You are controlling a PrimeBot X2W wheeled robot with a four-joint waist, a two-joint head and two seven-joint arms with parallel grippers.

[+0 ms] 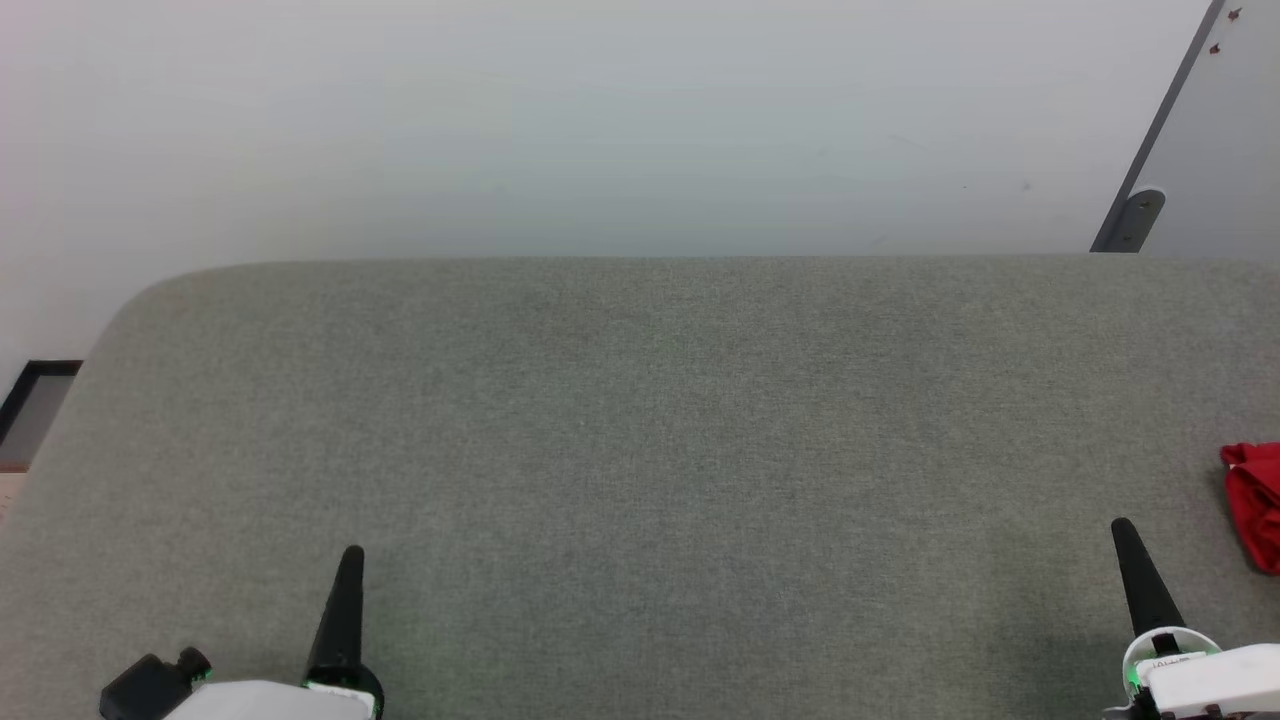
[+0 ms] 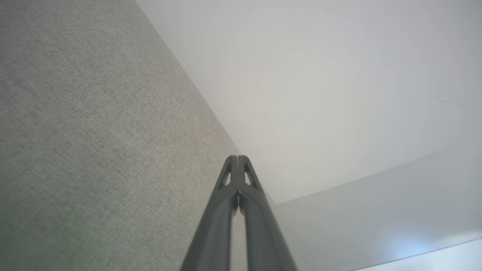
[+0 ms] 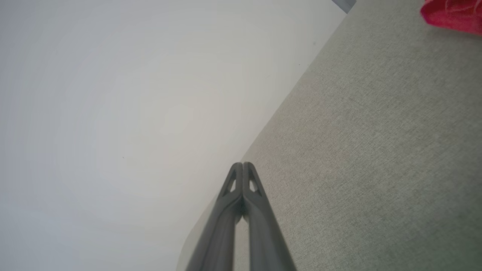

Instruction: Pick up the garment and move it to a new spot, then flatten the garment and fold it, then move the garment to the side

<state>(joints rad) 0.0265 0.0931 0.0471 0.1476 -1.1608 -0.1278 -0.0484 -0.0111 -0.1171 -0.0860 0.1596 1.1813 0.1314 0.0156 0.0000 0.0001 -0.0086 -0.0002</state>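
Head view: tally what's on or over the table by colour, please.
Red: 1, the garment at the view's right edge.
Black: 2, the left gripper and the right gripper, jaws shut.
Grey: 1, the table.
Total: 4.
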